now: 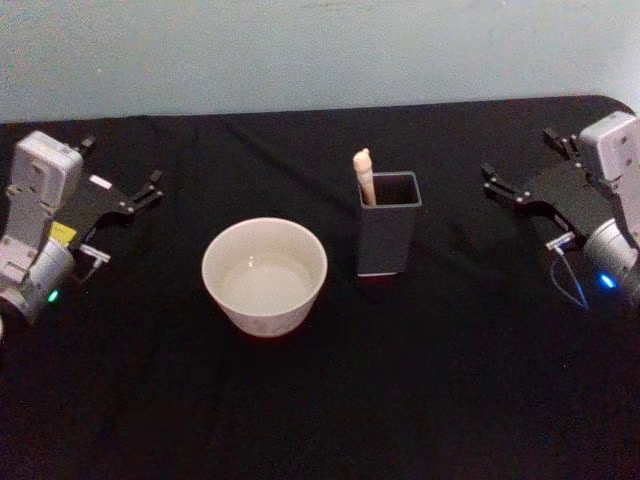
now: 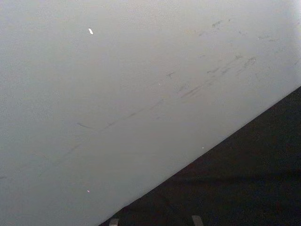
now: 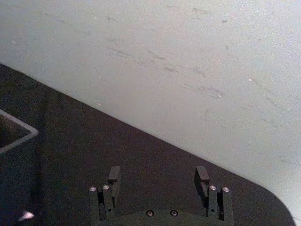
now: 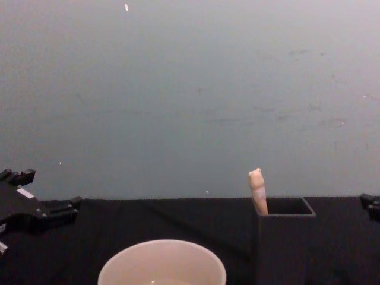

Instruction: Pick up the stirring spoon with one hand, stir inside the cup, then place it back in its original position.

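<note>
The cream-white cup [image 1: 262, 316] stands at the table's middle, slightly left of centre, with pale liquid inside. Just to its right stands the dark grey square box holder [image 1: 386, 240]. The stirring spoon [image 1: 365, 176] leans in the holder's back left corner, and only its beige handle with the little knob sticks out. From the chest view the spoon [image 4: 257, 190] rises above the holder [image 4: 285, 243], with the cup [image 4: 161, 264] in front. My left gripper [image 1: 120, 166] hovers open at the far left. At the far right, my right gripper [image 1: 521, 157] is open too, its fingers [image 3: 114, 174] spread over bare cloth.
A black cloth covers the table [image 1: 320, 410], whose back edge meets a pale grey wall [image 1: 320, 50]. The table's far right corner is rounded. Wide bare cloth lies between each gripper and the cup and holder.
</note>
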Motion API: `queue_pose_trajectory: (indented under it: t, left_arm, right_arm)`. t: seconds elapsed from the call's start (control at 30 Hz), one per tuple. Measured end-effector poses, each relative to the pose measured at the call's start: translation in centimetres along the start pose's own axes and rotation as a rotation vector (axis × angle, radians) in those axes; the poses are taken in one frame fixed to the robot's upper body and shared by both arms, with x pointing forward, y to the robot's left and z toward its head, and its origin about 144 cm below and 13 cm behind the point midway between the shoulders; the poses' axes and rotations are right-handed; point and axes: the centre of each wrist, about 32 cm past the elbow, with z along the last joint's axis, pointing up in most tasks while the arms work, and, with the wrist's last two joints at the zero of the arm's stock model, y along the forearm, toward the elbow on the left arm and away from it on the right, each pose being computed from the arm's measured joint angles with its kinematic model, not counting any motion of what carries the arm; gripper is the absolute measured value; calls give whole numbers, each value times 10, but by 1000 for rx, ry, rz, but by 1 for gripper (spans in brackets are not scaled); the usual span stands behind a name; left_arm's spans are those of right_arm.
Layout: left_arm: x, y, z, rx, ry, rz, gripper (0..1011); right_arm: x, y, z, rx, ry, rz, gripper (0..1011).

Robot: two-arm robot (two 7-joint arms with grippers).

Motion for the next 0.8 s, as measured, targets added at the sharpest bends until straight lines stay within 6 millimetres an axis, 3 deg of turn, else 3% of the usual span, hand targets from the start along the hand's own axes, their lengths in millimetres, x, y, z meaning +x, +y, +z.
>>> queue_pose_trajectory:
  t: [0.4, 0.8]
  left_arm:
    - [0, 0, 0, 0, 0, 0, 1001]
    - [0, 0, 0, 0, 0, 0, 1001]
  right_arm:
    - [6, -7, 42, -33, 124, 128, 1002]
    - [-7, -7, 73, -57, 149, 283, 1002]
